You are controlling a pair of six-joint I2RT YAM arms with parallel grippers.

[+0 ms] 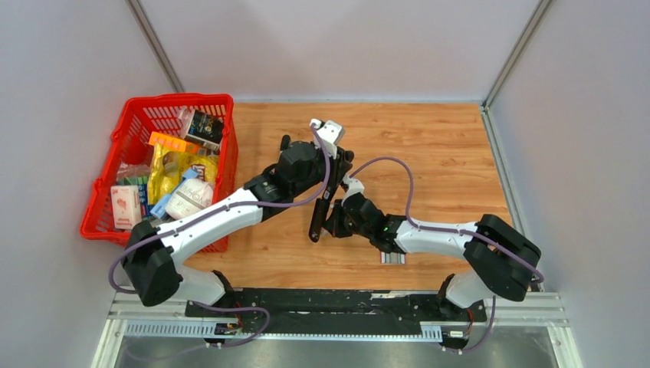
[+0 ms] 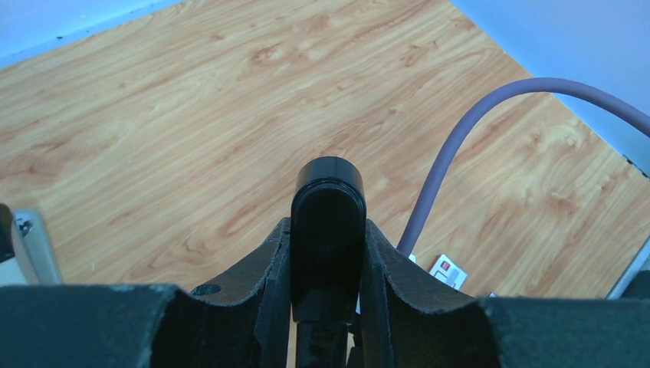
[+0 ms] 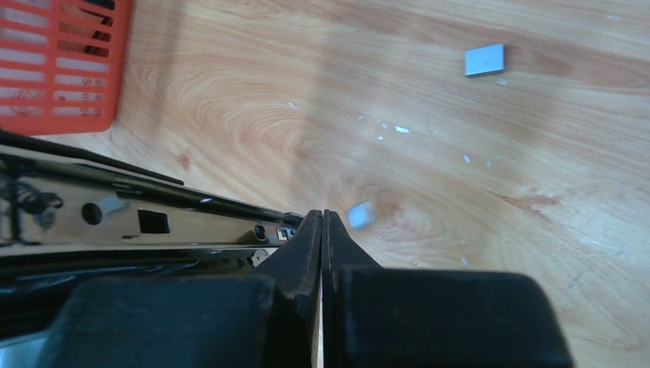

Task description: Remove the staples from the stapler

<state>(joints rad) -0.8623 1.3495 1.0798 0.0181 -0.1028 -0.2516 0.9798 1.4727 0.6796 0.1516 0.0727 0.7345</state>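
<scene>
The stapler (image 1: 318, 218) is pinched by the left gripper (image 2: 327, 226), seemingly for emptying; beside it, the right gripper (image 3: 321, 217) is pressed together.

The left arm (image 1: 207, 222) and right arm (image 1: 433, 236) both have white shells on their long links and bulky black joint housings. A purple cable (image 1: 398, 172) runs along each. A white camera block (image 1: 328, 136) sits on the left wrist. The pincer fingers (image 2: 245, 276) are matte black with edges scuffed pale.
</scene>
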